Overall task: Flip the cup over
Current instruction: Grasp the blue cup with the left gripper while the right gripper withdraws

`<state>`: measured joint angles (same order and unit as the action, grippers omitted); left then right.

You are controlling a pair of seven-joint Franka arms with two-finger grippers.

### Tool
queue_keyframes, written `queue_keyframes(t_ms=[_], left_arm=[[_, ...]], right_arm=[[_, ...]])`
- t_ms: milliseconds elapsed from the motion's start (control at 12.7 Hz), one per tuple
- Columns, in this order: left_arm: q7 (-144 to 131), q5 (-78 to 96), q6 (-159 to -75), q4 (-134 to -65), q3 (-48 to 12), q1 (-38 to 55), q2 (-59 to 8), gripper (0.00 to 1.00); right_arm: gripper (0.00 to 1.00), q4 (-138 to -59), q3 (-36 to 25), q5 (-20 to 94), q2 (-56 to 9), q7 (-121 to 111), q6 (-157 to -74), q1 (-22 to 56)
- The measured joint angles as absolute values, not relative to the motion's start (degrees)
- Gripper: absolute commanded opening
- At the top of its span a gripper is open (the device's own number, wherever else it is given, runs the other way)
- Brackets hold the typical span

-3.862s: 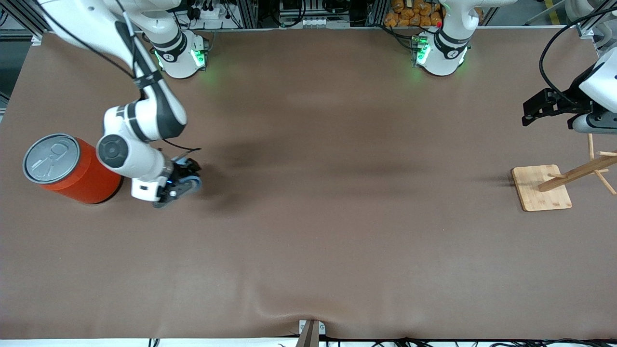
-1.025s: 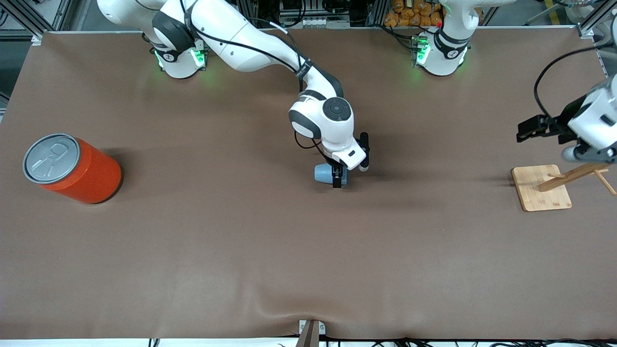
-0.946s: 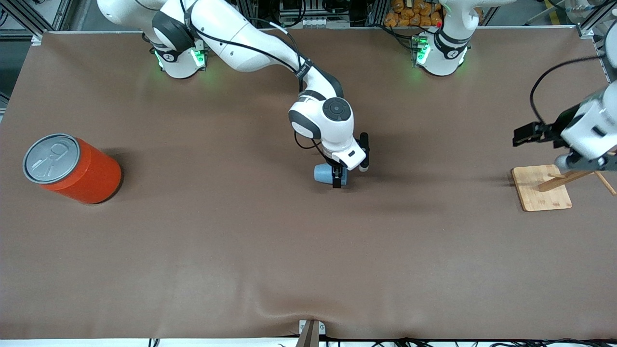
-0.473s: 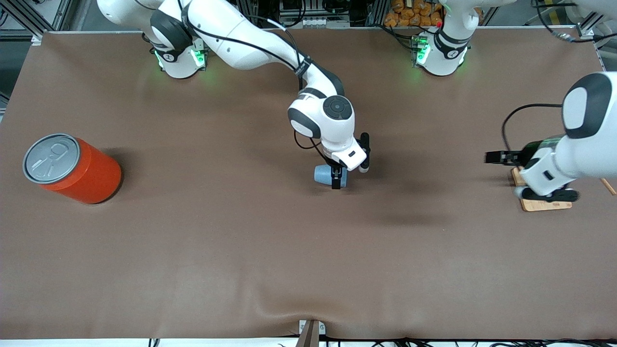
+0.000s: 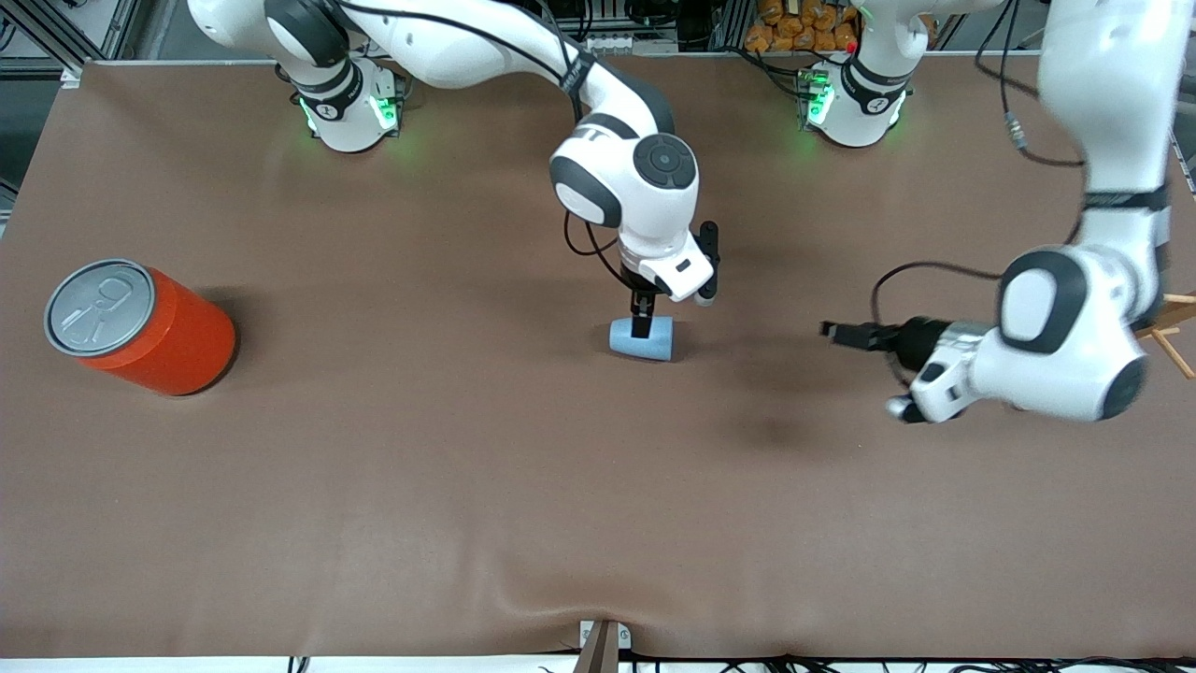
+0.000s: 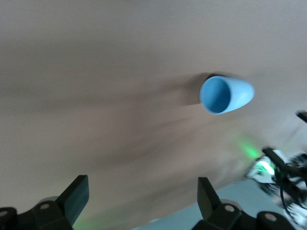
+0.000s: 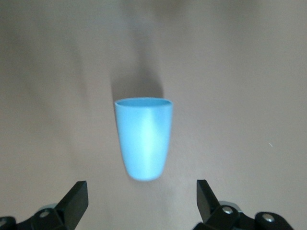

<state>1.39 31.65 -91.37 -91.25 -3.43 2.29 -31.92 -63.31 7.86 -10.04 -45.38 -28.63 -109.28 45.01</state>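
Observation:
The light-blue cup (image 5: 641, 338) lies on its side on the brown table near the middle, its mouth toward the left arm's end. My right gripper (image 5: 643, 320) hangs just above it, open and empty. In the right wrist view the cup (image 7: 144, 139) lies apart from the spread right gripper (image 7: 141, 203). My left gripper (image 5: 833, 330) points at the cup from the left arm's end, high over the table, well apart from it. In the left wrist view the cup's mouth (image 6: 217, 95) faces the open, empty left gripper (image 6: 141, 199).
A large orange can (image 5: 140, 327) with a grey pull-tab lid stands at the right arm's end of the table. A wooden rack (image 5: 1173, 308) at the left arm's end is mostly hidden by the left arm.
My right gripper has let go of the cup and risen above it; the cup now rests on the table. My left arm has swung from the wooden rack toward the cup.

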Motion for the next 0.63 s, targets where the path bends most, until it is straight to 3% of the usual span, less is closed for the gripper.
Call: queue_keyframes(t_ms=[236,631], left_arm=[[-0.84,37.87,-96.67,-91.39,-3.67,7.77,-36.67,1.0],[-7.33,47.66,-115.35,-96.22,-3.86,19.51,-38.06,1.0]], right_arm=[[1.0,-63.1,7.51,-9.33,-40.95,-28.66,-104.44,37.95],[1.0,-62.81,7.31,-5.26,-35.5,-29.06,-101.96,19.95]])
